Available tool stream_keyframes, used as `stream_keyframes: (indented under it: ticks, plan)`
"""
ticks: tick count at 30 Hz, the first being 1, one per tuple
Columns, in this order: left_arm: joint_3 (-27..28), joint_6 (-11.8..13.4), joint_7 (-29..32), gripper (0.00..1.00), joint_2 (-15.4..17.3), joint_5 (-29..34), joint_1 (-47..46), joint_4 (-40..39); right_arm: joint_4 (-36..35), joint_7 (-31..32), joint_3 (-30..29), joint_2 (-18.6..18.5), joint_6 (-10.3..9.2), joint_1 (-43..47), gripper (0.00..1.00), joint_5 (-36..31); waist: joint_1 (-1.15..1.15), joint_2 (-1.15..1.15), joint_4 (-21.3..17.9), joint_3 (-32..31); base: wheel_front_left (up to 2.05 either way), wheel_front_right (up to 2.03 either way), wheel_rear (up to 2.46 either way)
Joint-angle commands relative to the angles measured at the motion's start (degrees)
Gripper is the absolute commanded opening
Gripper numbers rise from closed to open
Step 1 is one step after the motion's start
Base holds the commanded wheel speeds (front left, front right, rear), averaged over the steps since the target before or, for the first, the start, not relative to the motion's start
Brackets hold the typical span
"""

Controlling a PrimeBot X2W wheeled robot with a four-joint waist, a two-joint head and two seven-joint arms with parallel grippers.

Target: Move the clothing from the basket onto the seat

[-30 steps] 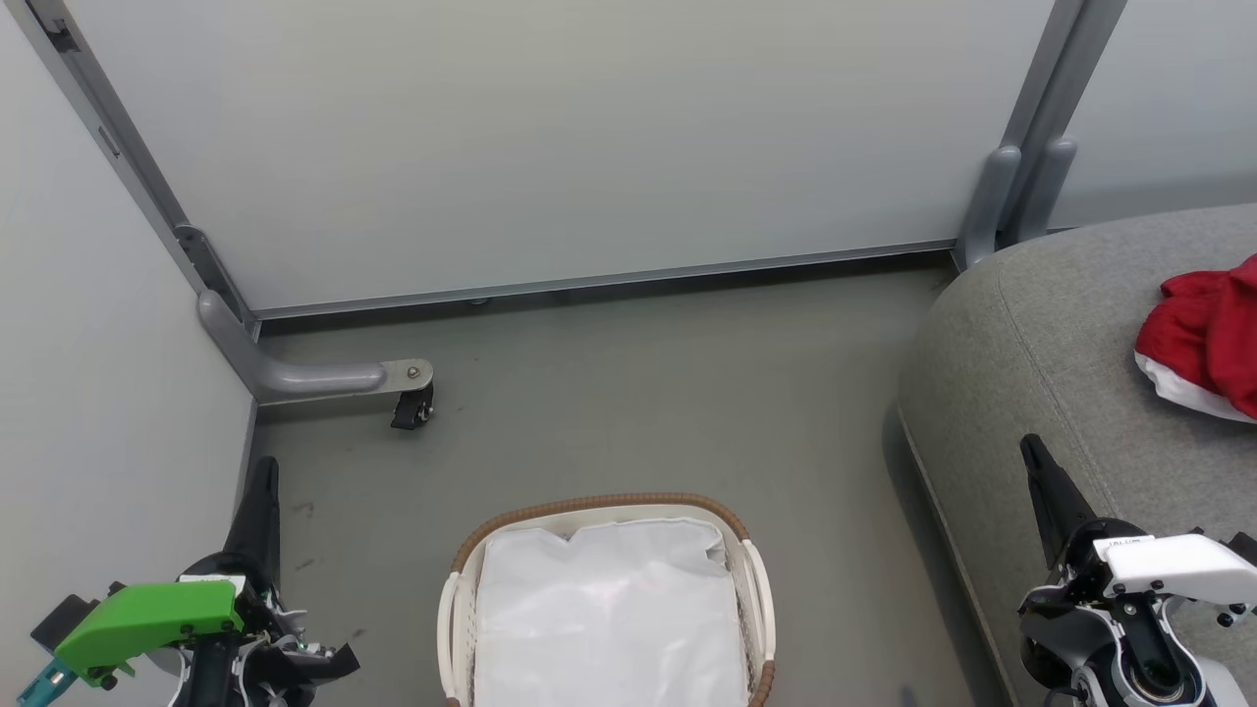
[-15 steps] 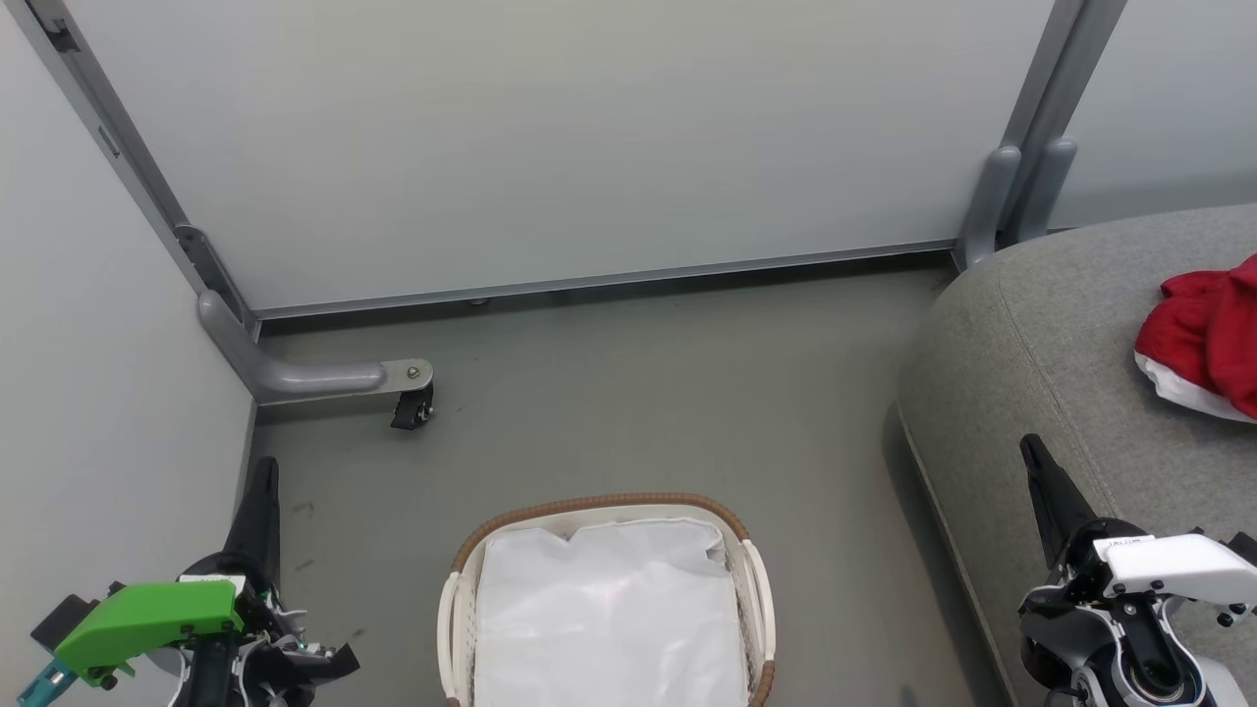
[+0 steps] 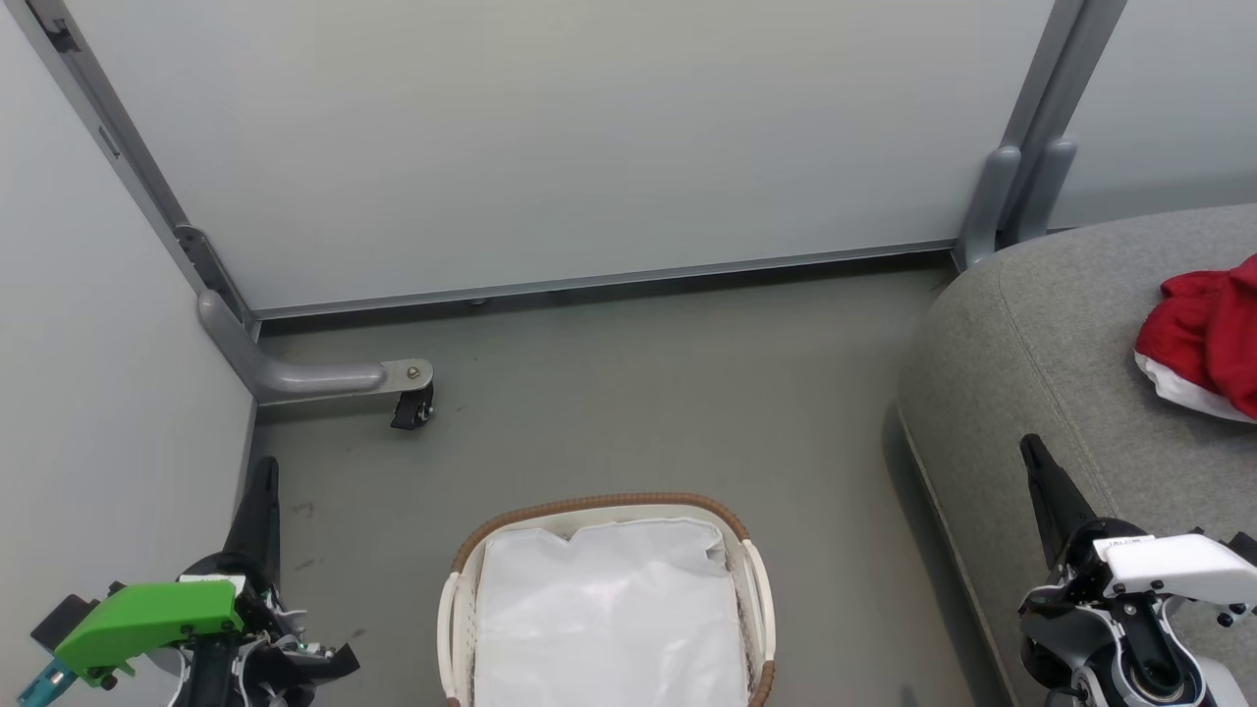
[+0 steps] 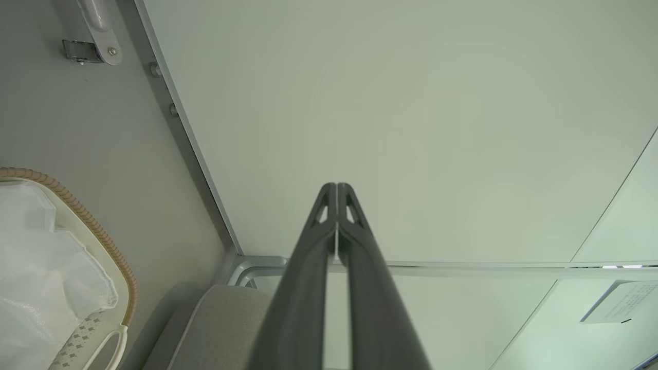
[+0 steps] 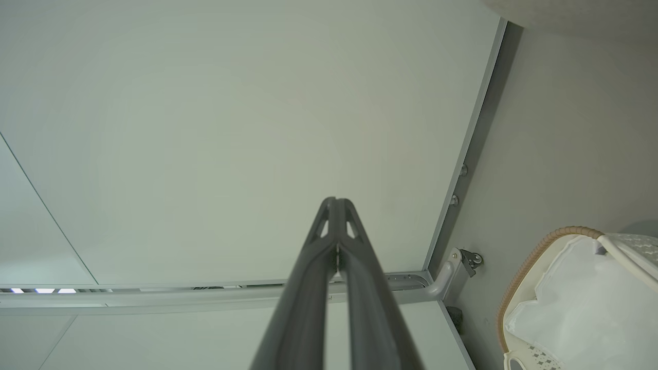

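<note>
Log: Nothing has moved over the last second. The head view matches the earlier frames, with both arms parked low. Left jaws sit at lower left and right jaws at lower right, each seen as one dark spike.

Check: And the load?

Log: Head view: the basket (image 3: 609, 503) stands on the floor (image 3: 638, 393), and its white lining (image 3: 609, 609) lies bare. The clothing (image 3: 1203, 334) is a red heap with a white hem on the seat (image 3: 1041, 324), at the right edge and well apart from the basket.

Check: Left wrist view?

Log: Left jaws are clenched, fingers (image 4: 308, 267) pressed together to the tip with nothing between them, aimed at a pale wall panel (image 4: 411, 128). The basket rim is at lower left, lining bare.

Check: Right wrist view?

Log: Same here. Right jaws are clenched on nothing, fingers (image 5: 308, 277) tip to tip. The basket is at lower right, lining bare.

Check: Reading?

Log: Judgement: stillness plus a bare lining suggests the transfer is finished, or nearly. The frame cuts off the basket's near end, so a leftover there cannot be ruled out.
</note>
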Motion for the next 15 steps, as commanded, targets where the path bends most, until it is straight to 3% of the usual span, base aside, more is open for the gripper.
stream_keyframes:
  ticks: [1,15]
  plan:
    - [0.1,-0.2,0.2,0.0,0.4,-0.2,-0.5,-0.1,-0.2,0.1,-0.1,-0.3,-0.02,0.5,0.0,0.2,0.0,0.0,0.0,0.0,0.0,0.0,0.0]
    - [0.1,-0.2,0.2,0.0,0.4,-0.2,-0.5,-0.1,-0.2,0.1,-0.1,-0.3,-0.02,0.5,0.0,0.2,0.0,0.0,0.0,0.0,0.0,0.0,0.0]
